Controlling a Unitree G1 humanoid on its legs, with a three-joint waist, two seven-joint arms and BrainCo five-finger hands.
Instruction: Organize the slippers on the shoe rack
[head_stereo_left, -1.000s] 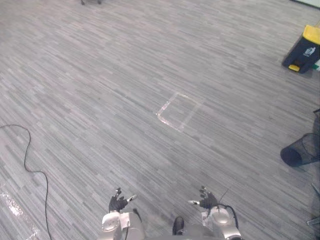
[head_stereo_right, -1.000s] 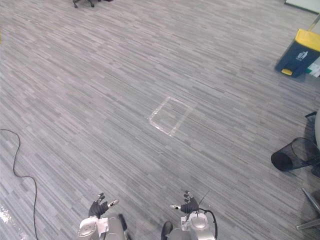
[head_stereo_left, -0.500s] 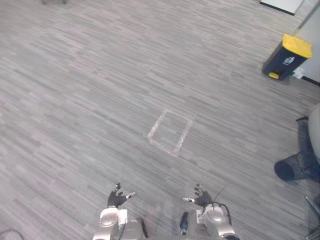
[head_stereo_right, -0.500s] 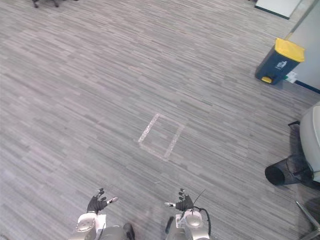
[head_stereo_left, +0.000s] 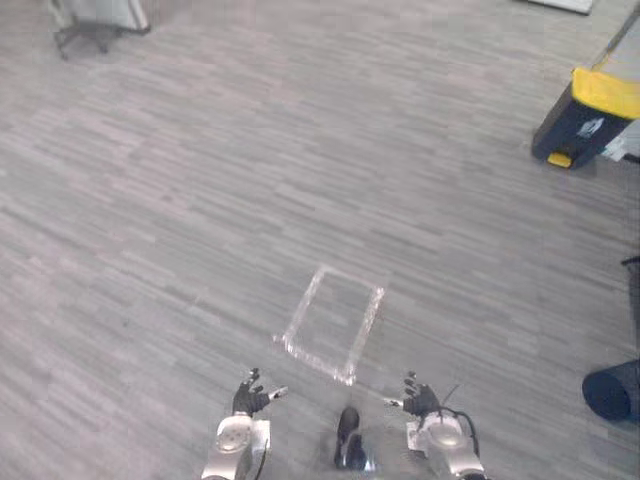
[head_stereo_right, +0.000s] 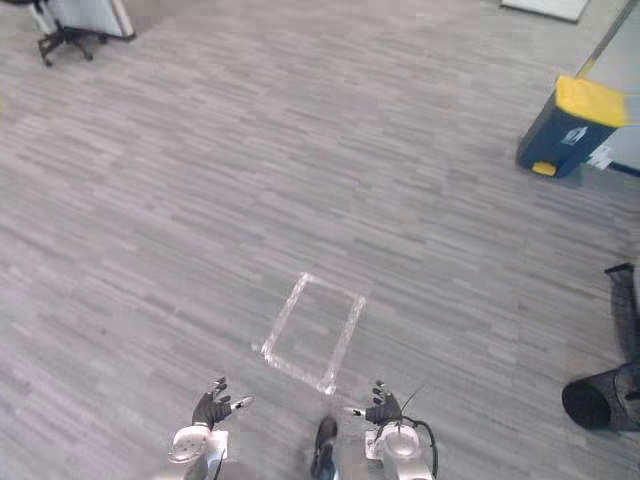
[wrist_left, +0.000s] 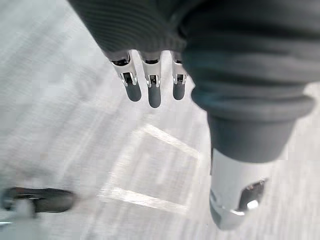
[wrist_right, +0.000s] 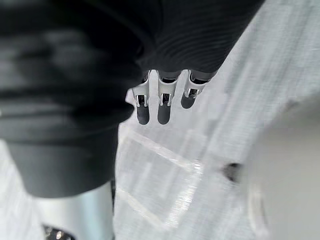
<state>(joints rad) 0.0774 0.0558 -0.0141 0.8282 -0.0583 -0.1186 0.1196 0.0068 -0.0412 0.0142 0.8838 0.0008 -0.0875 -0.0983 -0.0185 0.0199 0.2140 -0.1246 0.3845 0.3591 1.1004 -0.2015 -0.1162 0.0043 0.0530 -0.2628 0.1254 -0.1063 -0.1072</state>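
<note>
Your left robot hand (head_stereo_left: 250, 396) and right robot hand (head_stereo_left: 420, 401) hang at the bottom edge, fingers relaxed and empty, over the floor (head_stereo_left: 180, 210) just below a taped square (head_stereo_left: 333, 325). You cannot tell where the slippers and shoe rack are. The whole task looks undone.

A grey plank-patterned floor (head_stereo_right: 180, 200) is stretching across the room. A rectangle outlined in pale tape (head_stereo_right: 285, 312) is lying on it in the near middle. Far off to the right, a dark blue bin with a yellow lid (head_stereo_right: 573, 125) is standing. A black mesh wastebasket (head_stereo_right: 597, 398) is sitting at the near right edge, well apart from the bin. At the far left corner a black wheeled base (head_stereo_right: 60, 38) is resting under something pale.
</note>
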